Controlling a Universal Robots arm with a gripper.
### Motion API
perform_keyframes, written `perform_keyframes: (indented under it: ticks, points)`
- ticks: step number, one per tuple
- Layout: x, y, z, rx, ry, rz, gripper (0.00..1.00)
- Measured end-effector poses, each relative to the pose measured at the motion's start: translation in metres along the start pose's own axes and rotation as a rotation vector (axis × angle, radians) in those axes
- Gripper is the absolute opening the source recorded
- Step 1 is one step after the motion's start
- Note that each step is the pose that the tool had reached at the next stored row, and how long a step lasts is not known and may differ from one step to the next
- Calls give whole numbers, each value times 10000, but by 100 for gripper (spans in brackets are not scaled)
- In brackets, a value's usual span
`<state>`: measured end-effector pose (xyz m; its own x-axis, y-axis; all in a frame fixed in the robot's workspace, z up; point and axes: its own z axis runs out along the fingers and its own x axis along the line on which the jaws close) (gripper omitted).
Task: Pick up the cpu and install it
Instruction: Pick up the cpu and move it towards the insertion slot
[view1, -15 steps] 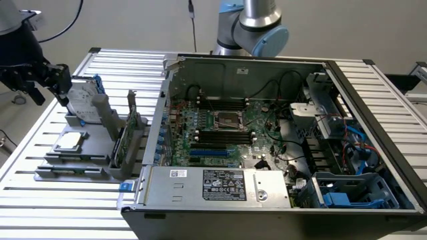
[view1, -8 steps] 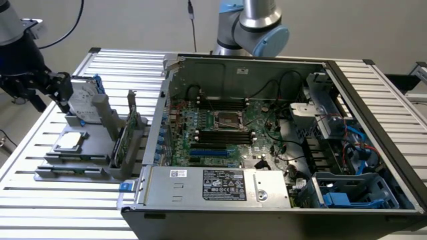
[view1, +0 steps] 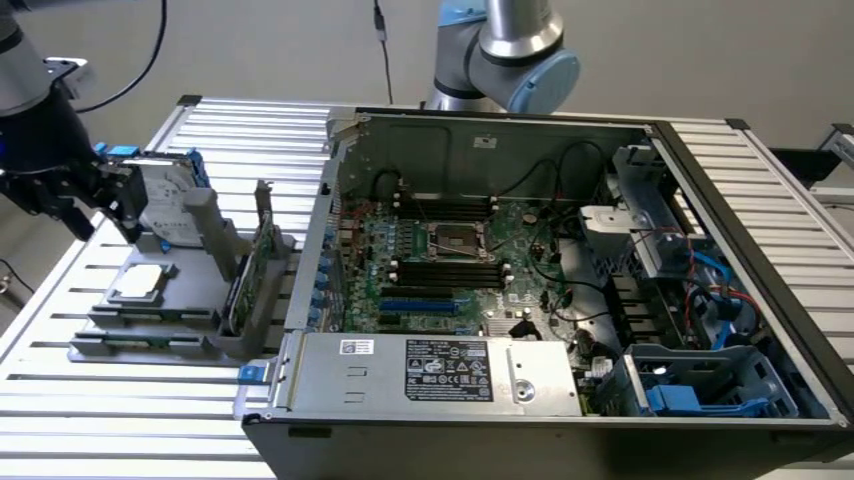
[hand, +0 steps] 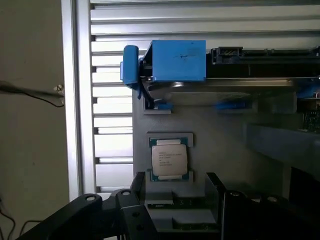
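1 cpu (hand: 169, 159) lies in a recess of the grey tray (hand: 220, 150), the gripper (hand: 175, 183) near it, jaws apart, empty.

Seen from the exterior view, the cpu (view1: 140, 283) lies open above; hard drive (view1: 167, 200) crowds its 12 o'clock, grey upright (view1: 208, 228) its 2 o'clock.

Silver tubular arm joint (view1: 514, 25) with a pale blue end cap (view1: 547, 75) at the exterior view's twelve o'clock. At ten o'clock, a grey wrist segment (view1: 16, 75) carries the matte black claw (view1: 74, 205), whose linkages show round pivot pins (hand: 90, 198).
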<state>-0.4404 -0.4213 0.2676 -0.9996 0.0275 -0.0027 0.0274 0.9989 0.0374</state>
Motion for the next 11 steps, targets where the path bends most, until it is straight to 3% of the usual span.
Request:
perform_keyframes:
  ticks: [11]
  points:
    - [-76, -66, 198, 0, 1, -49, 60]
